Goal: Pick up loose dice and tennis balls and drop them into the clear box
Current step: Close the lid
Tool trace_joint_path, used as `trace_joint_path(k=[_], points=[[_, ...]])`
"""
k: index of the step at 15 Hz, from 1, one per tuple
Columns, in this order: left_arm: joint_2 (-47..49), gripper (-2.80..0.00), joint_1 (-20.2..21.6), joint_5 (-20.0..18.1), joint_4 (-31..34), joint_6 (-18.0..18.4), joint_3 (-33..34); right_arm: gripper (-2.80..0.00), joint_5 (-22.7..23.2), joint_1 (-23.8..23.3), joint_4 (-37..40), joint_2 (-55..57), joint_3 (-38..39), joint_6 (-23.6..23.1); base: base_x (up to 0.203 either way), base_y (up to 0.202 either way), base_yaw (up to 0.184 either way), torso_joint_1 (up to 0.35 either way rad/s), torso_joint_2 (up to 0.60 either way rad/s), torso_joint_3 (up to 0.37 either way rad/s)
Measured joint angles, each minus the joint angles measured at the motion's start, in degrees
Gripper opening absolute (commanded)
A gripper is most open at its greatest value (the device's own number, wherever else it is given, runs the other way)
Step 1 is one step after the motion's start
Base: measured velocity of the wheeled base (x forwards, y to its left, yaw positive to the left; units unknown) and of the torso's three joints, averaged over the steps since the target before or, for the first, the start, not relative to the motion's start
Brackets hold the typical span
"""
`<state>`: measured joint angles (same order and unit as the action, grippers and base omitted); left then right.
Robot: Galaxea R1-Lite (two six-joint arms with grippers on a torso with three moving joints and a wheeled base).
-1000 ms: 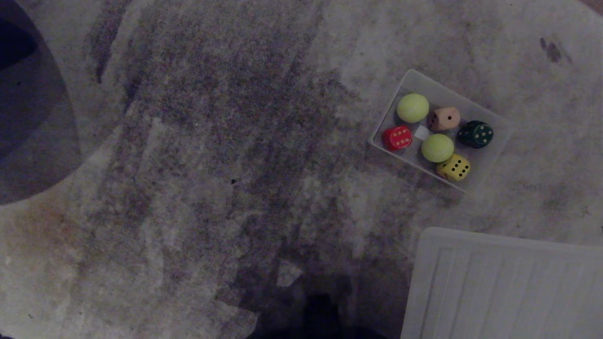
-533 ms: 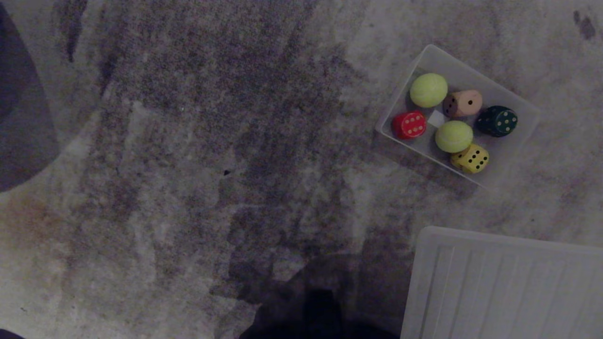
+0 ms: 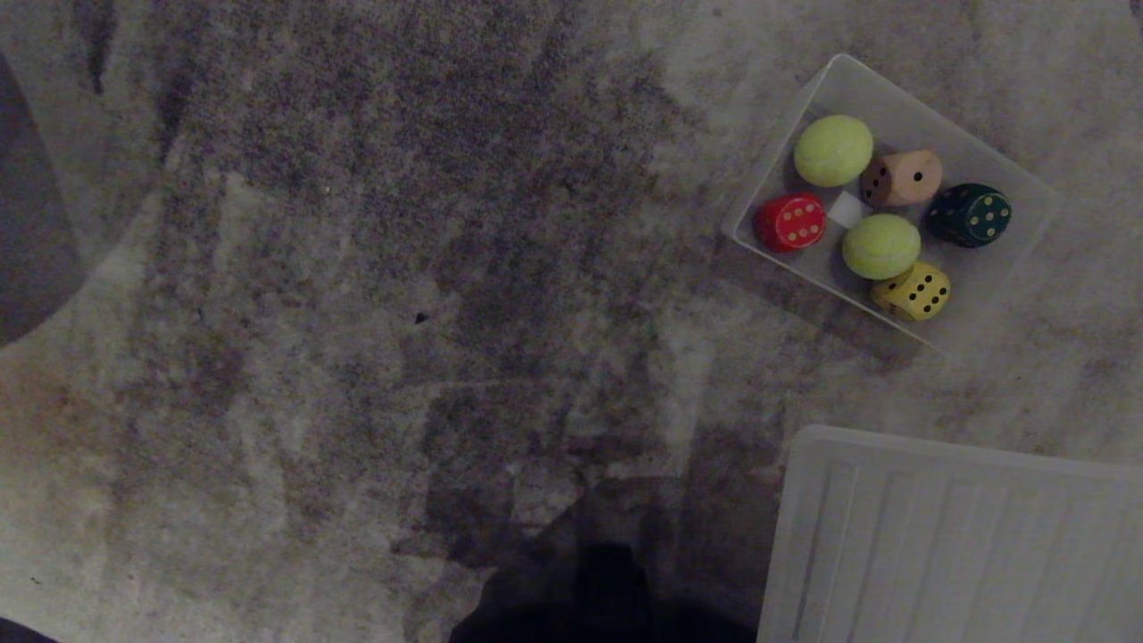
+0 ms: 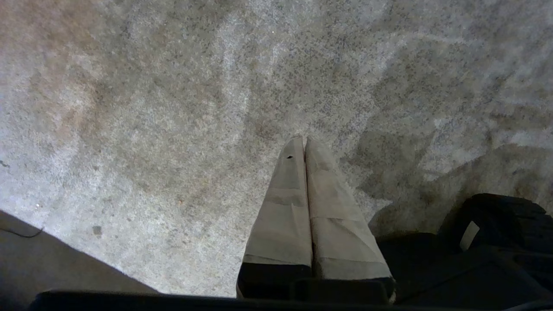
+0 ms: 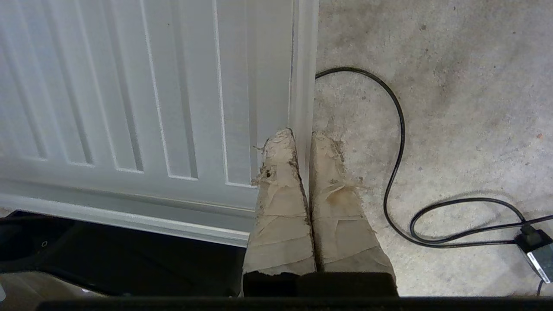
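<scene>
- The clear box [image 3: 893,85] sits on the gray carpet [image 3: 357,268]. It is far ahead of both grippers, on the right gripper's side.
- Inside the box are two tennis balls, one [image 3: 833,150] at the far end and one [image 3: 880,246] in the middle.
- Four dice are in the box too. The red die [image 3: 790,221] is by the wall nearest the left arm. The tan die [image 3: 902,177] touches the far ball. The dark green die [image 3: 968,214] is next to the tan one. The yellow die [image 3: 912,291] touches the middle ball.
- No dice or balls lie loose on the carpet.
- The left gripper [image 4: 305,144] is pressed shut with nothing in it. Only carpet is under it.
- The right gripper [image 5: 302,138] is pressed shut and holds the edge of the ribbed white lid [image 5: 129,86].
- A black cable [image 5: 399,142] curls on the carpet beside the right gripper, on the side away from the lid.
</scene>
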<state>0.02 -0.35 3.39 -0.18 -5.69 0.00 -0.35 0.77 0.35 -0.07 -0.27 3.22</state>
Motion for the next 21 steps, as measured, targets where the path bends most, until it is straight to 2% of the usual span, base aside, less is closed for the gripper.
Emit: trace_joint_path(k=[9,12,17,19,21], points=[[0.0,-2.8,0.0,0.01,-0.01,-0.23,0.0,-2.8,-0.02,0.0,0.05,0.0,0.0,0.16,0.0,0.0,0.0,0.0,0.0,0.0],[0.0,-2.8,0.0,0.07,-0.06,-0.28,0.0,-2.8,-2.24,-0.15,0.85,0.46,-1.56,1.3,0.0,0.0,0.0,0.0,0.0,0.0],[0.0,-2.8,0.0,0.02,-0.06,-0.26,0.0,-2.8,-7.01,-0.26,-1.01,13.78,-11.19,9.66,0.0,0.0,0.0,0.0,0.0,0.0],[0.0,-2.8,0.0,0.02,-0.09,-0.26,0.0,-2.8,-7.72,-0.05,-5.55,21.6,-13.47,12.67,0.0,0.0,0.0,0.0,0.0,0.0],[0.0,-2.8,0.02,0.05,-0.05,-0.27,0.0,-2.8,-9.31,1.05,-13.24,30.56,-14.49,15.27,0.0,0.0,0.0,0.0,0.0,0.0]])
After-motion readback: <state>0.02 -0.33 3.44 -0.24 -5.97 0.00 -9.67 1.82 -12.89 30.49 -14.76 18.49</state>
